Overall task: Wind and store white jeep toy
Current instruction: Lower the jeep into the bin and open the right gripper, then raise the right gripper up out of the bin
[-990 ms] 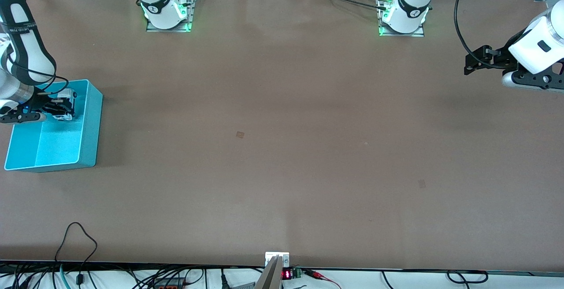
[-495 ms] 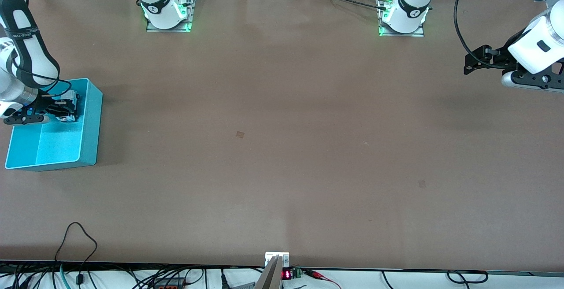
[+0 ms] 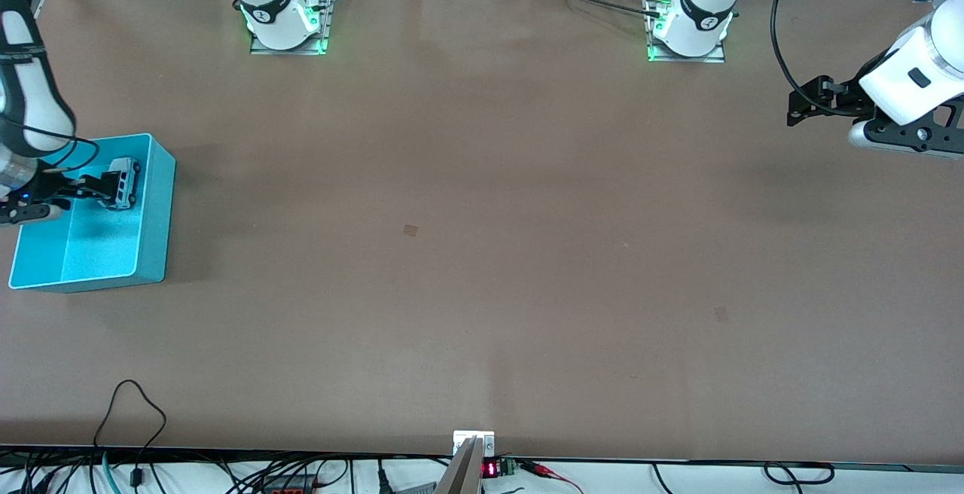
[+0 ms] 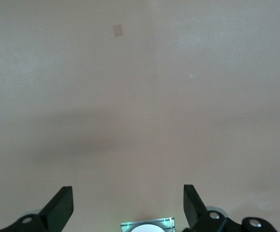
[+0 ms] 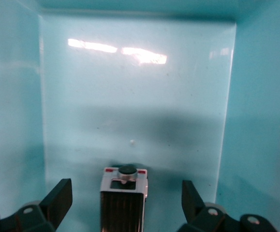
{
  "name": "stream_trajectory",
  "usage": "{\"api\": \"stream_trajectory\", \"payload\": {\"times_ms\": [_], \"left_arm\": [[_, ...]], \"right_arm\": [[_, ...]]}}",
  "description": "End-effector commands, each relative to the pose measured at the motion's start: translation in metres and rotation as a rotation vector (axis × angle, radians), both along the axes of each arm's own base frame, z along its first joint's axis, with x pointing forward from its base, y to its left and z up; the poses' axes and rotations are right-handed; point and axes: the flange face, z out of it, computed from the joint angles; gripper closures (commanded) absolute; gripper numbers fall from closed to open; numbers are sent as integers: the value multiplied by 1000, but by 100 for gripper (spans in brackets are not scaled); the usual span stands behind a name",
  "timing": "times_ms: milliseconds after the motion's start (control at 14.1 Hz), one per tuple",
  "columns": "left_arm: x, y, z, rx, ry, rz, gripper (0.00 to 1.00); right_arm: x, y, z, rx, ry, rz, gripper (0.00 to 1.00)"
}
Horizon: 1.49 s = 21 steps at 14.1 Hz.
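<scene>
The white jeep toy (image 3: 123,180) rests inside the teal bin (image 3: 154,227) at the right arm's end of the table, close to the bin's wall that faces the table's middle. My right gripper (image 3: 92,188) is open just over the bin beside the jeep. In the right wrist view the jeep (image 5: 124,199) lies on the bin floor (image 5: 130,87) between the spread fingers of my right gripper (image 5: 125,192), with gaps on both sides. My left gripper (image 3: 800,108) hangs open and empty over bare table at the left arm's end; the left wrist view (image 4: 128,199) shows tabletop and part of an arm base.
The two arm bases (image 3: 285,21) (image 3: 689,27) stand along the table's farthest edge. Small marks (image 3: 410,230) (image 3: 721,314) dot the brown tabletop. Cables (image 3: 135,419) lie at the nearest edge.
My right gripper has opened and drawn back from the jeep, which now lies free in the bin. The left arm has shifted slightly.
</scene>
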Motion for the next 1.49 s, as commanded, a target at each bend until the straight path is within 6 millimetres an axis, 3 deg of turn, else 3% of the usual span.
{"api": "stream_trajectory", "payload": {"times_ms": [0, 141, 424, 495, 707, 920, 1061, 1415], "left_arm": [[-6, -1, 8, 21, -3, -11, 0], [-7, -8, 10, 21, -4, -22, 0], [-11, 4, 8, 21, 35, -3, 0], [-11, 5, 9, 21, 34, -2, 0], [-12, 1, 9, 23, 33, -9, 0], [-11, 4, 9, 22, 33, -3, 0], [-10, 5, 9, 22, 30, -2, 0], [-9, 1, 11, 23, 24, -6, 0]], "right_arm": [[39, 31, 67, 13, 22, 104, 0], [46, 59, 106, 11, 27, 149, 0], [62, 135, 182, 2, -44, 180, 0], [65, 163, 199, 3, -48, 186, 0], [68, 221, 234, -3, -65, 54, 0], [58, 253, 256, -4, -62, -28, 0], [46, 291, 279, -6, -73, -87, 0], [9, 332, 325, 16, -73, -162, 0]]}}
